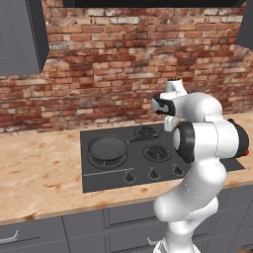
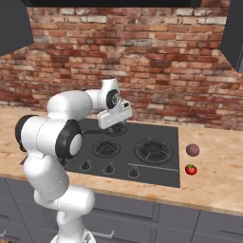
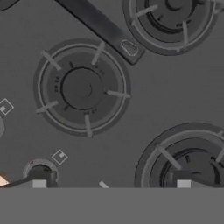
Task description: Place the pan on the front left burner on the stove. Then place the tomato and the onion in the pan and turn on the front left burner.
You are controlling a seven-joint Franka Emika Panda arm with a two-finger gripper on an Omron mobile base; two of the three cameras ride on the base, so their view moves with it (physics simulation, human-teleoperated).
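Looking down from the left base view, the pan already sits on the front left burner of the stove, its thin handle running back and to the right toward the smaller rear burner. The white arm rises in front of the right half of the cooktop and hides whatever lies beyond that edge.

From the right base view, the gripper hangs above the middle of the stove, holding nothing. The onion and the tomato rest on the wooden counter just past the stove's right edge, the onion farther back, the tomato nearer the front. Both lie well off to the gripper's right, on the far side of the right-hand burner, while the pan is on the opposite side, behind the arm. So the next reach, as I judge it, has to swing right across the cooktop, away from the pan.

In the hand view, the two fingertips stand spread wide apart with only bare cooktop between them. The camera looks straight down on a middle burner, and the end of the pan handle slants across the top, lying well clear of the fingers.
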